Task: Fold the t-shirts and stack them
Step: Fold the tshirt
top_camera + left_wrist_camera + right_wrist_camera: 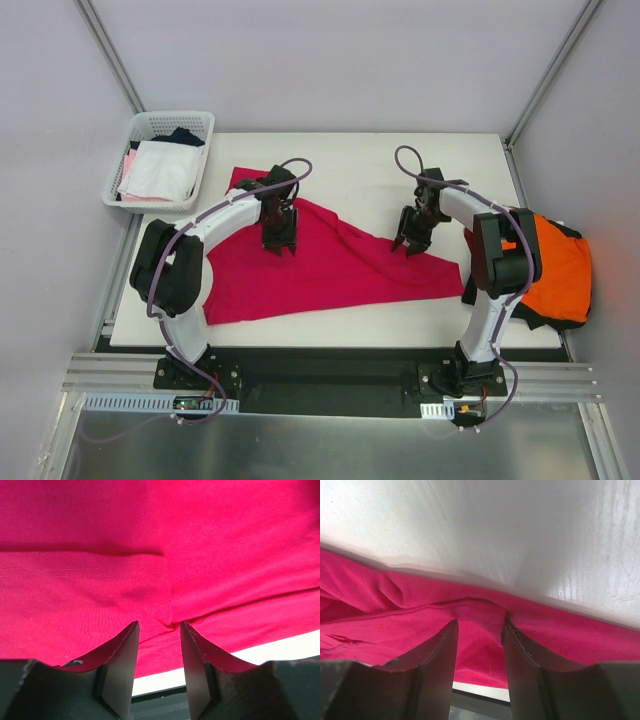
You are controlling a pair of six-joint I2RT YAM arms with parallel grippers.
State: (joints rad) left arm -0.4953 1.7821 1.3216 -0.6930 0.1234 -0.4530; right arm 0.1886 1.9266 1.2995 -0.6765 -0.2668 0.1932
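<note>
The crimson shirt point(320, 280) lies spread across the middle of the worktop point(350, 160), and the right claw is down on it, the left held above it. The left claw point(279, 244) sits over its upper left part. The wrist view shows its jaws part open above a small pucker of the cloth at the tips, with a stitched hem running across just beyond. The right claw point(411, 244) is at the shirt's upper right edge. Its jaws are closing on a bunched fold of that edge, with bare worktop beyond it. A raised ridge of cloth runs between the two claws.

The shirt is a soft, fine knit, matte and plain. It lies smooth at the lower left and is creased and rumpled near the right claw. Its outline is an uneven wedge that narrows toward the right. The worktop is white and faintly scratched.

An orange shirt point(560, 265) lies in a heap at the right edge of the worktop, partly behind the right arm. A black shirt point(538, 321) shows from under it. At the far left corner stands a white mesh basket point(170, 117) holding white, pink and dark garments, well apart from the crimson shirt.
</note>
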